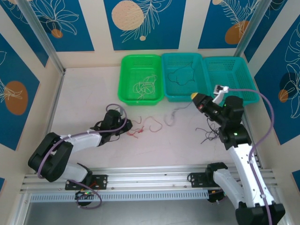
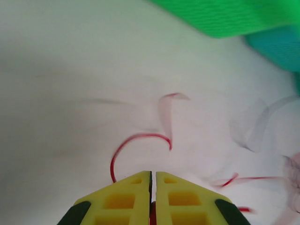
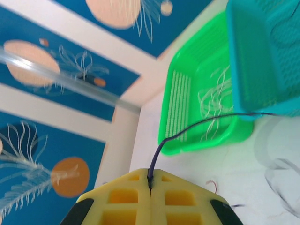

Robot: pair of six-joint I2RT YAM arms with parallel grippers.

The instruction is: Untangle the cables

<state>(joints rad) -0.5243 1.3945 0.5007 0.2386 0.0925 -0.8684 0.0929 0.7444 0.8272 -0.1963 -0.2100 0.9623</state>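
Beige cables [image 1: 143,86] already lie in the green basket [image 1: 123,70] and dark cables [image 1: 180,77] in the teal basket [image 1: 183,55]. Red cables [image 1: 149,125] and a dark clump [image 1: 208,136] are left on the table [image 1: 84,93]. Your left gripper [image 2: 153,172] looks closed on a red strand [image 2: 140,137], with the rest trailing toward its three o'clock. Your right gripper [image 3: 151,171] pinches a dark purple cable [image 3: 197,123] that runs off toward two o'clock.

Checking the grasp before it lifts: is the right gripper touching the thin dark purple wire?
Touching. In the right wrist view the thin dark purple wire emerges from between the right gripper's closed yellow fingers.
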